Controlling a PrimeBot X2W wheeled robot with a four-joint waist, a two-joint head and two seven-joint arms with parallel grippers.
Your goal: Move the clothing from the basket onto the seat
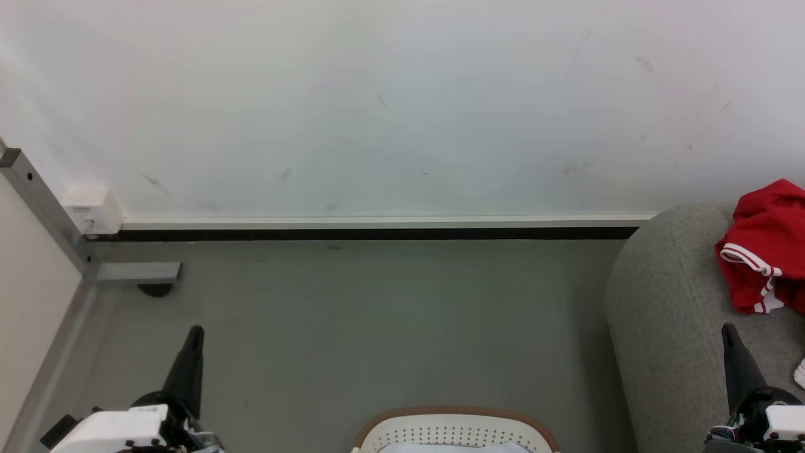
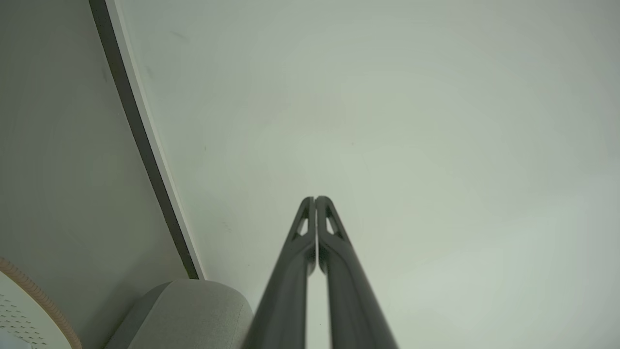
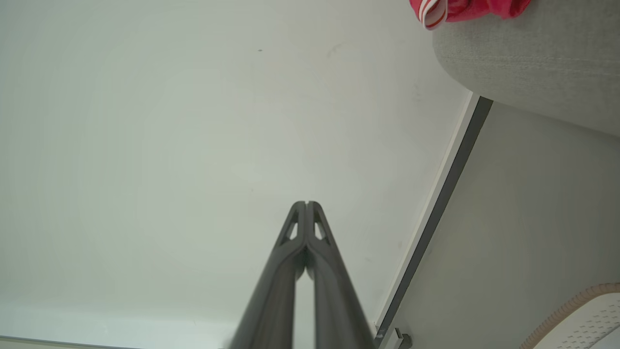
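A red garment with white stripes, part of the clothing (image 1: 767,251), lies crumpled on the grey seat (image 1: 666,314) at the right; the right wrist view catches its edge (image 3: 465,8) over the seat's rounded side (image 3: 533,63). The white perforated basket (image 1: 456,431) with a tan rim stands at the bottom centre, something pale inside it. My left gripper (image 1: 196,330) is shut and empty at the lower left, fingers pressed together (image 2: 315,198). My right gripper (image 1: 728,327) is shut and empty over the seat's front, fingertips touching (image 3: 306,202).
A white wall (image 1: 390,107) with a dark baseboard (image 1: 377,234) runs across the back. A metal frame post (image 1: 44,207) with a foot (image 1: 141,274) stands at the left. Grey floor (image 1: 377,327) lies between the basket and the wall.
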